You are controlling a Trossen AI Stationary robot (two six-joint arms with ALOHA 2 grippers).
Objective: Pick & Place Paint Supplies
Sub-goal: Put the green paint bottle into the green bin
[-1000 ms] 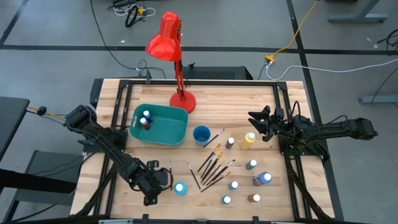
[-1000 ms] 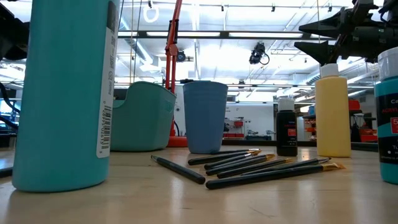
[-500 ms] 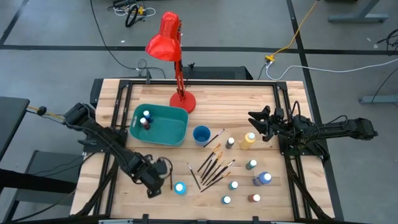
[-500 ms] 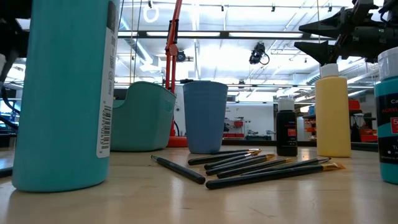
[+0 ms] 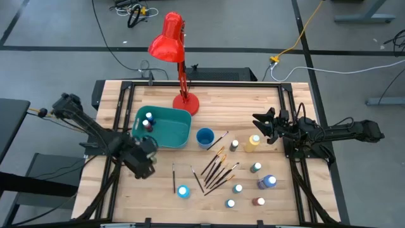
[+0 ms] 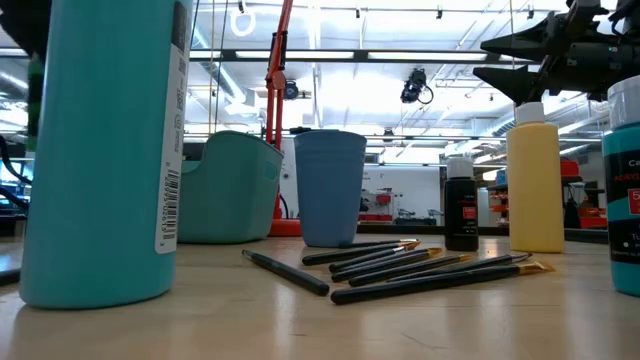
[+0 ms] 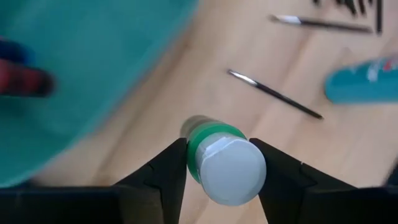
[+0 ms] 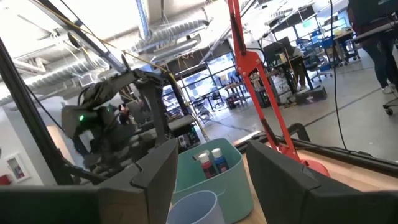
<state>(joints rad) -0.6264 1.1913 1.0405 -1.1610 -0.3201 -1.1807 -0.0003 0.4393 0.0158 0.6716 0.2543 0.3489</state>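
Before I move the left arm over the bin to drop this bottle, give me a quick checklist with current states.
1. Grip: left gripper clamps a green bottle between both fingers, white cap toward the camera: ok.
2. Position: left gripper is beside the teal bin's near-left corner, not yet over it: not ok for release.
3. Room in bin: two bottles sit at its left end, the rest looks bare: ok.
4. Path: nothing shows between gripper and bin: ok.
5. Right gripper waits, open, above the yellow bottle, far from the bin: ok.
6. Height over the bin rim: cannot tell.
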